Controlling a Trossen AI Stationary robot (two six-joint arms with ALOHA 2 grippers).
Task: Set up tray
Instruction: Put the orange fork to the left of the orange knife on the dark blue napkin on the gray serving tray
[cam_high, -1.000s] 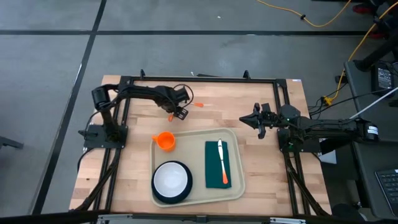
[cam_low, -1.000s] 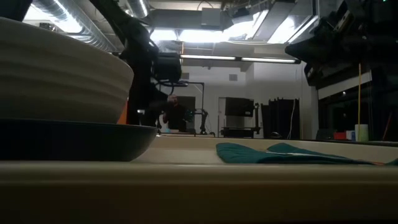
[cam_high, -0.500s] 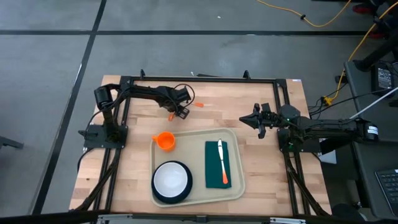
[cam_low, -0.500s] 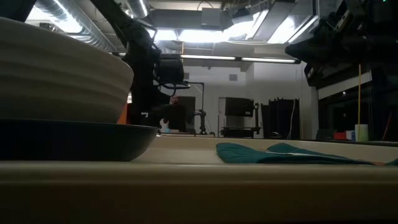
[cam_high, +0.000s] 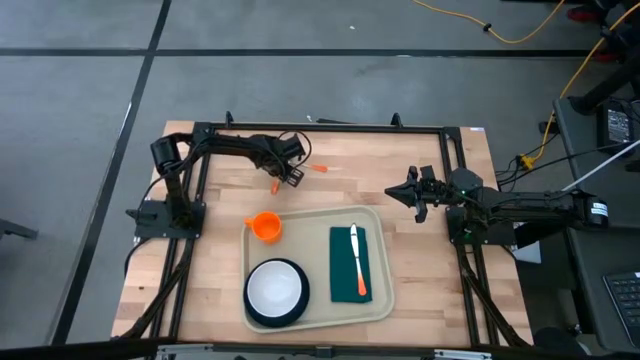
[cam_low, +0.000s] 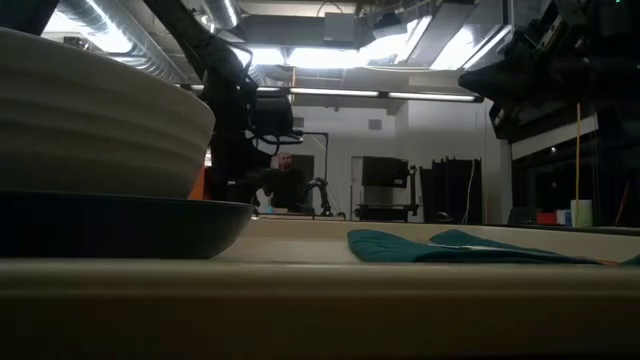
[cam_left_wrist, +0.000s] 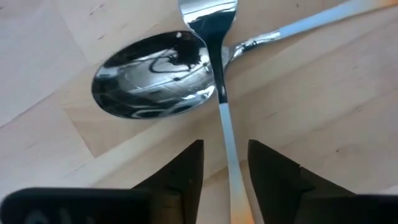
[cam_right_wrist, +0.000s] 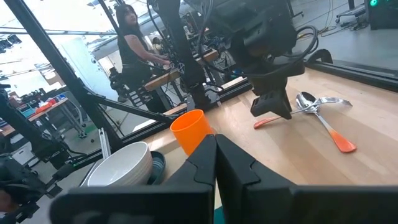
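Observation:
On the wood near the table's far edge a fork (cam_left_wrist: 225, 124) lies across a spoon (cam_left_wrist: 155, 74); both have orange handles (cam_high: 320, 168). My left gripper (cam_left_wrist: 225, 171) points down over them, open. Its fingers (cam_left_wrist: 189, 171) stand on either side of the fork's thin steel shaft without touching it. The cream tray (cam_high: 385, 262) lies nearer the front and holds an orange cup (cam_high: 265, 226), a white bowl (cam_high: 276, 288) on a dark plate, and a green napkin (cam_high: 347, 265) with a knife (cam_high: 356, 258) on it. My right gripper (cam_high: 400, 193) waits shut at the table's right.
A black frame (cam_high: 330, 128) runs around the table. In the right wrist view a person (cam_right_wrist: 134, 37) sits beyond the table's left side. Bare wood lies between the tray's far rim and the utensils.

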